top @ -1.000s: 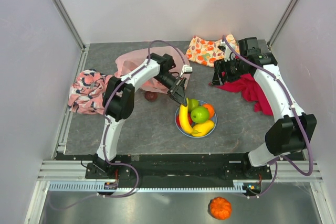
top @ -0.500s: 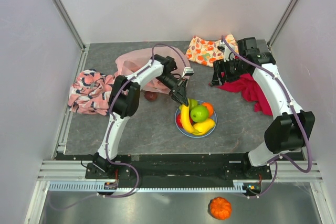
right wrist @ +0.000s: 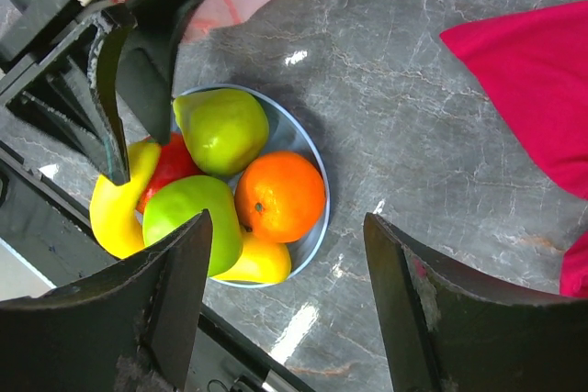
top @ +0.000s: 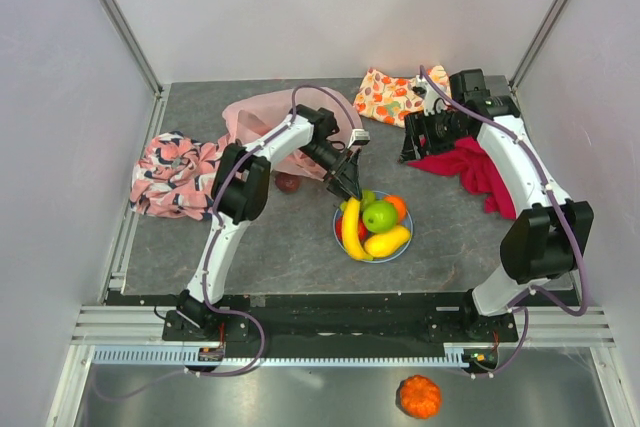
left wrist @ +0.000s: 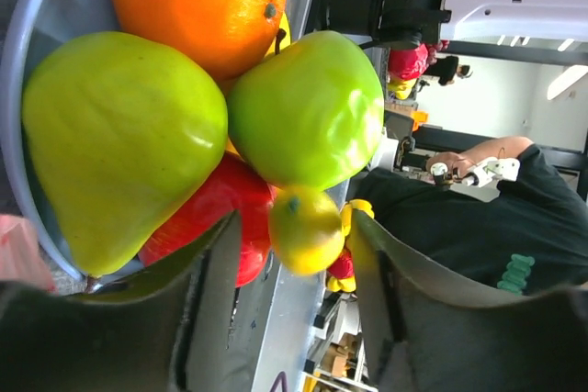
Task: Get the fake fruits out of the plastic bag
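Observation:
The blue plate (top: pixel 404 244) holds a yellow banana (top: pixel 350 231), a green apple (top: pixel 380 216), an orange (top: pixel 398 207), a green pear (top: pixel 366 197), a red apple (top: pixel 361 231) and a yellow fruit (top: pixel 388 241). My left gripper (top: pixel 350 185) hangs open over the plate's far-left rim. In the left wrist view the banana's tip (left wrist: pixel 303 227) lies loose between its fingers (left wrist: pixel 209 291). Behind it lies the crumpled pink plastic bag (top: pixel 265 119). A dark purple fruit (top: pixel 288 183) rests on the table by the bag. My right gripper (top: pixel 413 147) is open and empty, high above the table.
A pink-and-black patterned cloth (top: pixel 170 172) lies at the left edge, a fruit-print orange cloth (top: pixel 395 97) at the back and a red cloth (top: pixel 478 169) under the right arm. An orange pumpkin (top: pixel 419 396) sits on the metal ledge in front of the bases.
My left gripper has shifted slightly right over the plate and opened, letting go of the banana, which now lies on the plate. The right arm has barely moved.

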`<control>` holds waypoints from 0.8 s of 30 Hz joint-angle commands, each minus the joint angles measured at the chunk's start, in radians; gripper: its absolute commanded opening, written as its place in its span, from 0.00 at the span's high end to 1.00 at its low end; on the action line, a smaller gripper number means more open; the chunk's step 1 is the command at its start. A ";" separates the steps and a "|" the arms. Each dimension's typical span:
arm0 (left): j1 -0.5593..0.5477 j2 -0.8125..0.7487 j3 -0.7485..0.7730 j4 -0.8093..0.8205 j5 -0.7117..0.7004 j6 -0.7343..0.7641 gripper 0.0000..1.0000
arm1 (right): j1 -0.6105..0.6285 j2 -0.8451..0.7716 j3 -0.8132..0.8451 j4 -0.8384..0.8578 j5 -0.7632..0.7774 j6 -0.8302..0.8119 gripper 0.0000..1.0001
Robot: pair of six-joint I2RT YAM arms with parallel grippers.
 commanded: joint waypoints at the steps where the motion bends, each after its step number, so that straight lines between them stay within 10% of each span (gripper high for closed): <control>1: 0.000 0.010 0.051 0.012 -0.020 -0.030 0.35 | -0.002 0.011 0.057 0.016 -0.018 0.009 0.25; 14: 0.035 0.001 0.155 0.044 -0.032 -0.078 0.29 | -0.004 0.038 0.088 0.018 -0.018 0.005 0.25; 24: 0.182 -0.387 -0.099 0.058 -0.334 0.055 0.29 | 0.010 0.019 0.167 -0.004 -0.025 -0.086 0.28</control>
